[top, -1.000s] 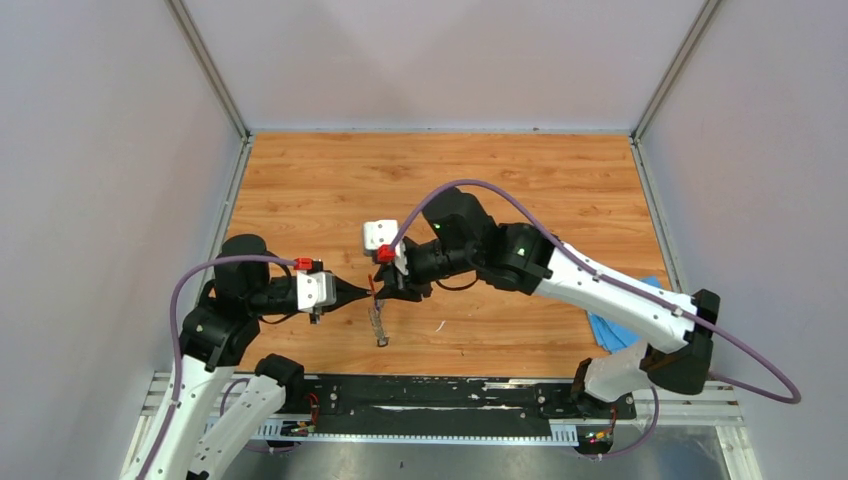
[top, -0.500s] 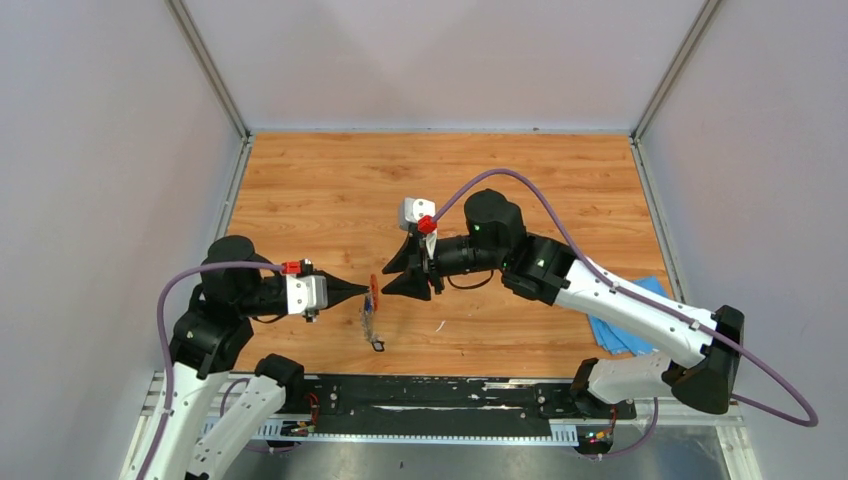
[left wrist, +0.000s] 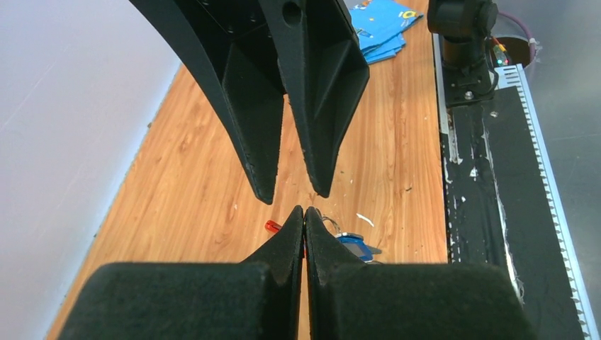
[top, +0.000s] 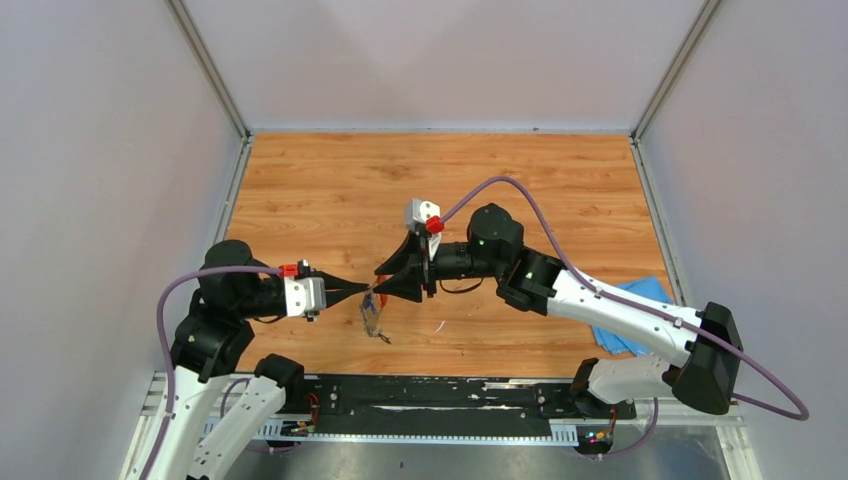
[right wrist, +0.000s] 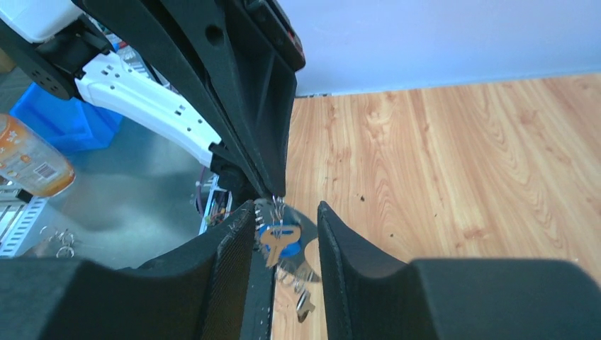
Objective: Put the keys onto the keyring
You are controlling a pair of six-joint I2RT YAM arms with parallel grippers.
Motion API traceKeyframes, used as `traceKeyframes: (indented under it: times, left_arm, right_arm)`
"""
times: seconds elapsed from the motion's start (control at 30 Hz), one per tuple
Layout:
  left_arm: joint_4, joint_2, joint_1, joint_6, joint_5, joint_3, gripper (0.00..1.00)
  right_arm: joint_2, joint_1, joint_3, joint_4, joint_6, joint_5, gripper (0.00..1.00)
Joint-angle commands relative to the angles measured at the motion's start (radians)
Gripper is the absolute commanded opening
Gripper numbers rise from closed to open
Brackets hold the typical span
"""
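Red wire of the keyring point(top: 372, 310) is pinched at the tip of the left gripper point(top: 368, 290), fingers clenched flat together with no gap. The grey metal pieces dangle below it, well above the wood table point(top: 320, 190). The right gripper point(top: 381, 283) meets it tip to tip, fingers apart and gripping nothing. In the right wrist view, the blue-headed key point(right wrist: 279, 241) hangs on the bunch in the gap between those fingers; contact cannot be told. The left fingers point(right wrist: 248, 113) stand directly ahead of that gap and crowd the approach. A white scrap point(top: 438, 326) lies on the wood near the bunch. The blue cloth point(left wrist: 379, 32) lies well apart by the right arm base point(left wrist: 464, 42), next to the black rail point(left wrist: 496, 177).
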Motion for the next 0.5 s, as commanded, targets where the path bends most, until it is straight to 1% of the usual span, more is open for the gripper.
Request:
traceKeyframes:
  times: [0.0,0.23,0.47]
  left_arm:
    - [0.003,0.009,0.0,0.018,0.013,0.038,0.0]
    - [0.003,0.01,0.0,0.024,0.009,0.039,0.0]
    - [0.003,0.006,0.0,0.023,0.01,0.037,0.0]
  right_arm:
    - [0.0,0.003,-0.012,0.11,0.007,0.017,0.38]
    - [0.02,0.003,-0.043,0.149,0.015,-0.023,0.36]
    - [0.017,0.004,-0.065,0.162,0.014,-0.024,0.41]
